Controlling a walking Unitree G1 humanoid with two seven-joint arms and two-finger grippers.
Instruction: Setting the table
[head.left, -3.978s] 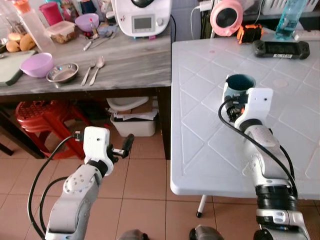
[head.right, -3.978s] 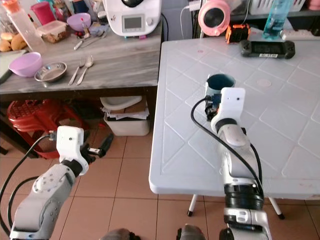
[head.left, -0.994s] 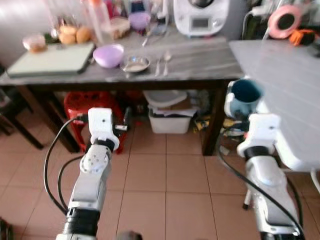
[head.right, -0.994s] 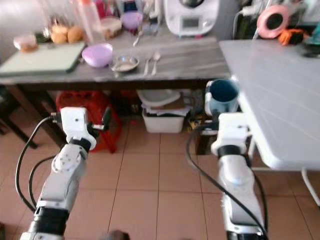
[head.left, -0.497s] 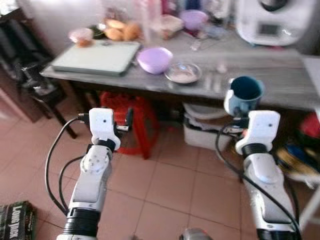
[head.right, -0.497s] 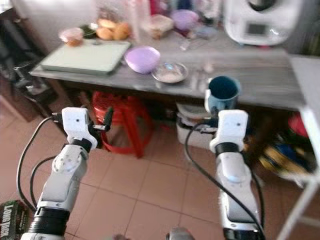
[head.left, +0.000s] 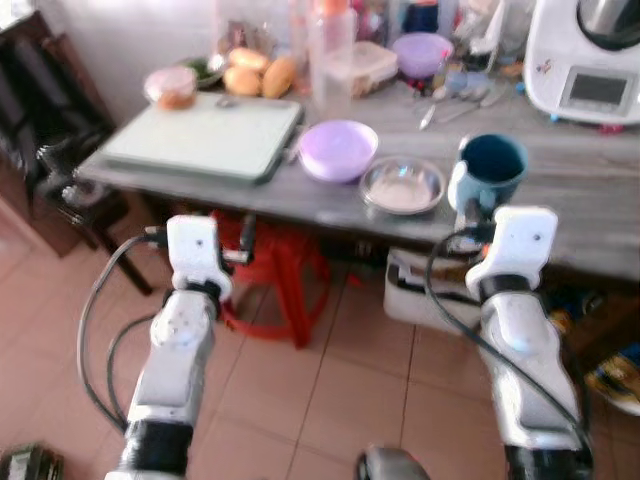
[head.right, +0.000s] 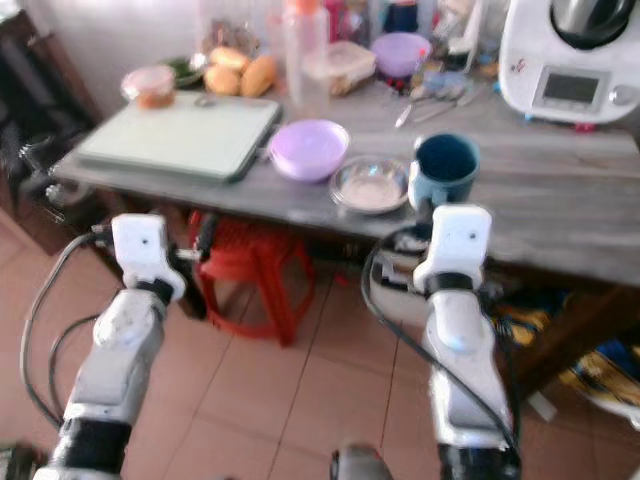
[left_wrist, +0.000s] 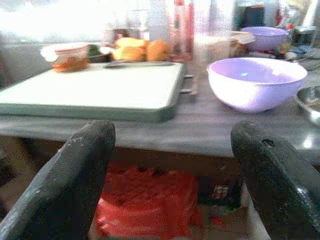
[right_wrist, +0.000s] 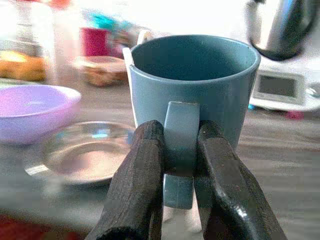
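One grey counter (head.left: 300, 195) holds the dishes; 1 green cutting board (head.left: 205, 135) far left; 2 purple bowls, near one (head.left: 338, 150) & far one (head.left: 421, 52); 1 steel dish (head.left: 401, 186); right gripper (right_wrist: 180, 150) pinches the 1 blue mug (right_wrist: 195, 90) by its handle, upright, over the counter's near edge; left gripper (left_wrist: 170, 165) spread wide, empty, low left.

Both head views look forward and down over a counter (head.left: 330, 205) and share almost everything. The left wrist view faces the counter edge (low, level). The right wrist view sits close behind a mug (right_wrist: 195, 85) between its jaws.
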